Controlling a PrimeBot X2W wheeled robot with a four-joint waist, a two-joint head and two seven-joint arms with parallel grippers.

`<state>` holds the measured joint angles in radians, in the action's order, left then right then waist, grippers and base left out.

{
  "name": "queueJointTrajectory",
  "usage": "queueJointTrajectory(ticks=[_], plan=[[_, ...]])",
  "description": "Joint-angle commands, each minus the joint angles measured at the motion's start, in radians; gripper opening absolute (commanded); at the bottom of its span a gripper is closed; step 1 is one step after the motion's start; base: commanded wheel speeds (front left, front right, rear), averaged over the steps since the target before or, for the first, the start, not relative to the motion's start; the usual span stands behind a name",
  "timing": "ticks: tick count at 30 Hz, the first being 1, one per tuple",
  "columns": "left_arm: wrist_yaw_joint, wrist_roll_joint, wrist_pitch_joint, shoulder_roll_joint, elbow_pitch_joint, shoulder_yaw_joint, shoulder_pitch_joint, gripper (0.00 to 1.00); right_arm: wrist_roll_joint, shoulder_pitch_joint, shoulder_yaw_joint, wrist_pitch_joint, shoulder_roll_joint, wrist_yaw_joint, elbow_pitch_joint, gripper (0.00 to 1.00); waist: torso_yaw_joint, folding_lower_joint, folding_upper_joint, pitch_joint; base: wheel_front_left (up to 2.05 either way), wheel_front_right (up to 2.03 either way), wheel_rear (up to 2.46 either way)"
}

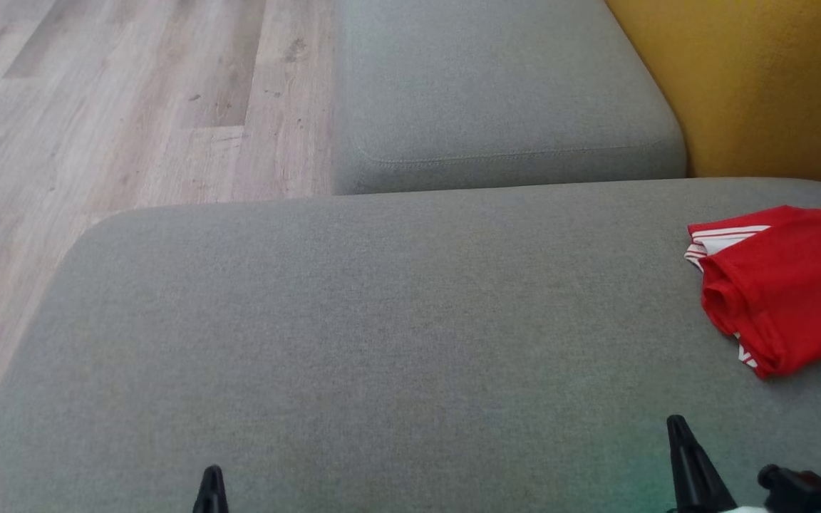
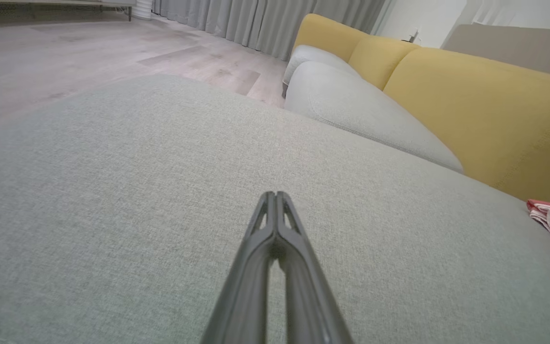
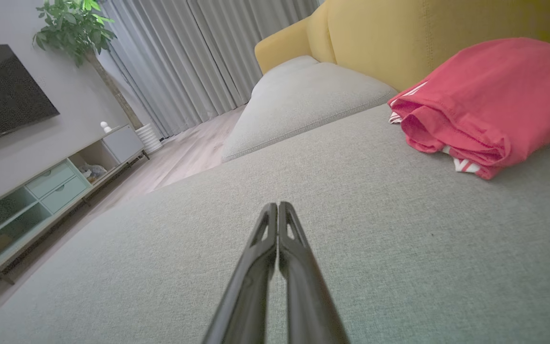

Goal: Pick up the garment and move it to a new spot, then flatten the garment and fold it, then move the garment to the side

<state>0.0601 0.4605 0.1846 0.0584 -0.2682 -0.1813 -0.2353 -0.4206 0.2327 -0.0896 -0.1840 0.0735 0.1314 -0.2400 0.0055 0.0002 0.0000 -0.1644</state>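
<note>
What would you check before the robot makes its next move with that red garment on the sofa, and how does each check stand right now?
1. Left gripper holds nothing: ok.
2. Right gripper holds nothing: ok.
3. Jaws open for a grasp: not ok, both are shut.
4. Red garment lies on the grey seat cushion: ok.
5. Bare cushion between right gripper and garment: ok.
6. Whole garment inside the head view: not ok, its right side is cut off.
</note>
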Motion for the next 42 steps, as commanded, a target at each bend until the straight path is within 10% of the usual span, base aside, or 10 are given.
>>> queueJointTrajectory(ticks=[1,42], plan=[[-0.009,0.028,-0.007,0.001,0.028,0.025,0.057,0.0,-0.032,-0.064,0.006,0.007,0.003,0.0,0.028,0.0,0.0,-0.0001,0.0,0.002,0.0,0.0,0.0],[-0.086,0.506,-0.126,0.002,0.027,0.134,0.177,0.0,-0.529,-0.18,0.079,0.121,-0.001,0.0,0.015,0.0,-0.002,-0.0001,0.0,0.072,0.0,0.0,0.0]])
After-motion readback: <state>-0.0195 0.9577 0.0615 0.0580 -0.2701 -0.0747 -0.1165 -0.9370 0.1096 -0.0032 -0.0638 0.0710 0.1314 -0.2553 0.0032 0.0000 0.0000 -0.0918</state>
